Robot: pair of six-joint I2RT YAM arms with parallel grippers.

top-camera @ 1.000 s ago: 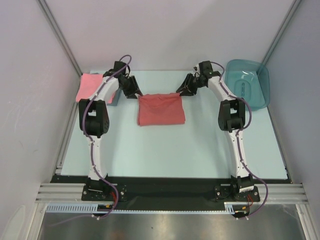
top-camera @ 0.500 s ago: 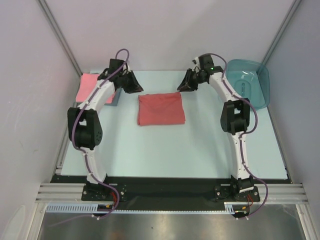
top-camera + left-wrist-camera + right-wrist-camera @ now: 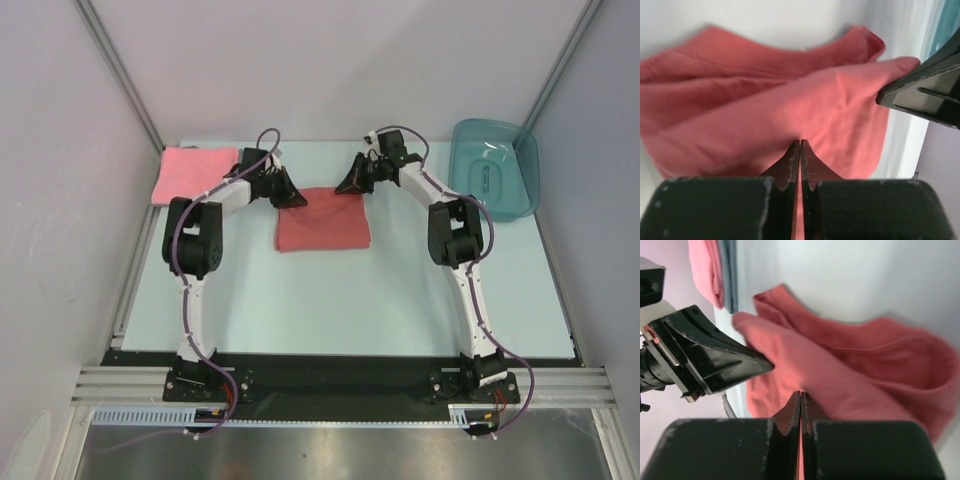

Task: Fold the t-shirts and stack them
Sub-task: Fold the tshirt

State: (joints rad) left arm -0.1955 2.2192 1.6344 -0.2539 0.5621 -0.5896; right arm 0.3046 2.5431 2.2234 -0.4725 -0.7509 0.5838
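My left fingers are pressed together with only a hairline slit between them, and they are shut empty over the brick-red shirt. My right fingers are closed just as tightly, also empty, over the same shirt, with a sliver of red cloth showing between the tips. From above, the left fingers are over the shirt near its far left corner and the right fingers are over it near its far right corner. The two pairs face each other across the shirt's far edge, near but not touching. In both wrist views the top layer of cloth lies loosely rumpled, while the lower layer lies flat on the desk. The rest of the brick-red shirt is a rough square in the middle of the desk, nearer the far edge than the near one, and its near edge lies flat. The pink shirt lies folded in the far left corner of the desk, apart from the red one. In the right wrist view a strip of the grey-blue shirt shows along its edge; it looks to be underneath, though I cannot tell for sure. The teal tub sits at the far right corner of the desk, well apart from all the shirts.
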